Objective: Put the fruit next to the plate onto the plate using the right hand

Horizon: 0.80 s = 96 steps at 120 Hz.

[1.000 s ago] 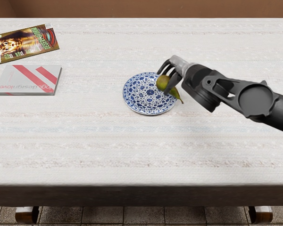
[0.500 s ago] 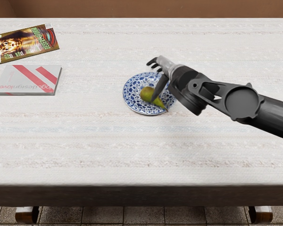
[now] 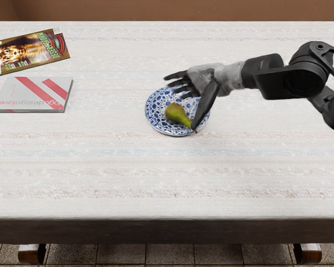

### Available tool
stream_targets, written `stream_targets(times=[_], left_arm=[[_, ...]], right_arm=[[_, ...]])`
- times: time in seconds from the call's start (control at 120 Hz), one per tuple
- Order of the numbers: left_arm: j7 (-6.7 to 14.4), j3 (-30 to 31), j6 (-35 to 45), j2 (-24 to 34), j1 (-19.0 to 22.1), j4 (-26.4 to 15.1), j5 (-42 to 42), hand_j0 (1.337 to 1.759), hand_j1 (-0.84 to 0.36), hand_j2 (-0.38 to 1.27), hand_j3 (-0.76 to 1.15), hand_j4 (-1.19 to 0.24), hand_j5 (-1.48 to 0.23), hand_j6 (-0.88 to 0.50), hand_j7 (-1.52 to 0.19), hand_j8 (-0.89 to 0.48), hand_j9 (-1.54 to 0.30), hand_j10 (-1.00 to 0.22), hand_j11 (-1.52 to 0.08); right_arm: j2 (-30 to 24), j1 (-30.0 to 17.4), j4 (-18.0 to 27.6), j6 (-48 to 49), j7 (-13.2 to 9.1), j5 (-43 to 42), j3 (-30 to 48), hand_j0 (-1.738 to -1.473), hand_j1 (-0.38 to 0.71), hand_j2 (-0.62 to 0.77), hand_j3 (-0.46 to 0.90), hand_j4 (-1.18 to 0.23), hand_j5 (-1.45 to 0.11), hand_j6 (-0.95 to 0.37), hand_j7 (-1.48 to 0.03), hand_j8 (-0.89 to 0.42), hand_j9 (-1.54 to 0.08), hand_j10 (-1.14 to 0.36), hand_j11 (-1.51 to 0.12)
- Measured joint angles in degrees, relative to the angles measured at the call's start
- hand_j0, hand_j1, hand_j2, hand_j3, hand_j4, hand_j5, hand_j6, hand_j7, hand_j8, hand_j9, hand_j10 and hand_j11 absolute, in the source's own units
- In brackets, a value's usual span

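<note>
The pear [image 3: 178, 114] lies on its side on the blue-patterned plate [image 3: 156, 111], near its middle. The right hand [image 3: 196, 84] hovers over the plate's far rim, fingers spread, holding nothing. A book [image 3: 33, 94] and a magazine [image 3: 28, 51] lie close together on the table's [image 3: 167, 178] left.

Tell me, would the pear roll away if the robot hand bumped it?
Probably it would wobble more than roll: the pear lies on its side, and its fat end and thin neck would likely make it curve around. The plate looks shallow, so a hard bump might push it over the rim. The pear's skin looks smooth, perhaps slippery.
</note>
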Motion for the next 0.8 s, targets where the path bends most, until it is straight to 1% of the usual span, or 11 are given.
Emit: stream_targets(times=[0.067,0.175,0.317,0.358,0.467,0.575,0.8], left_arm=[[0.0,0.0,0.0,0.0,0.0,0.0,0.01,1.658,0.35,0.0,0.0,0.0,0.0,0.0,0.0,0.0,0.0,0.0,0.0],[0.0,-0.01,0.0,0.0,0.0,0.03,0.03,1.658,0.35,0.0,0.0,0.0,0.0,0.0,0.0,0.0,0.0,0.0,0.0],[0.0,0.0,0.0,0.0,-0.06,-0.01,0.03,1.658,0.35,0.0,0.0,0.0,0.0,0.0,0.0,0.0,0.0,0.0,0.0],[0.0,-0.01,0.0,0.0,-0.82,-0.01,0.03,1.658,0.35,0.0,0.0,0.0,0.0,0.0,0.0,0.0,0.0,0.0,0.0],[0.0,-0.02,0.0,0.0,-0.97,-0.02,0.01,1.658,0.35,0.0,0.0,0.0,0.0,0.0,0.0,0.0,0.0,0.0,0.0],[0.0,0.02,0.0,0.0,-0.77,0.03,-0.01,1.658,0.35,0.0,0.0,0.0,0.0,0.0,0.0,0.0,0.0,0.0,0.0],[0.0,-0.01,0.0,0.0,-1.03,0.03,-0.02,1.658,0.35,0.0,0.0,0.0,0.0,0.0,0.0,0.0,0.0,0.0,0.0]], right_arm=[[-1.88,-3.81,-0.01,2.64,0.0,3.03,6.06,-1.658,-0.33,0.01,0.0,-0.02,-0.02,-0.01,-0.02,-0.01,-0.02,-0.01,-0.02],[-3.92,-11.47,-0.03,4.54,0.0,7.52,15.45,-1.658,-0.34,0.01,0.0,-0.01,-0.01,-0.01,-0.01,-0.01,-0.01,-0.01,-0.01],[-6.46,-19.5,-0.04,5.31,0.0,11.87,23.31,-1.658,-0.35,0.0,0.0,0.0,-0.01,0.0,-0.01,0.0,-0.01,0.0,-0.01],[-7.79,-21.41,-0.04,5.4,0.0,13.21,24.71,-1.658,-0.35,0.0,0.0,0.0,0.0,0.0,0.0,0.0,0.0,0.0,0.0],[-11.29,-25.0,-0.04,5.52,0.0,16.14,27.01,-1.658,-0.35,0.0,0.0,0.0,0.0,0.0,0.0,0.0,0.0,0.0,0.0],[-13.57,-28.26,-0.09,5.56,0.0,17.7,29.95,-1.658,-0.35,0.0,0.0,0.0,0.0,0.0,0.0,0.0,0.0,0.0,0.0],[-18.78,-31.95,-0.22,5.58,0.0,21.08,32.09,-1.658,-0.35,0.0,0.0,0.0,0.0,0.0,0.0,0.0,0.0,0.0,0.0]])
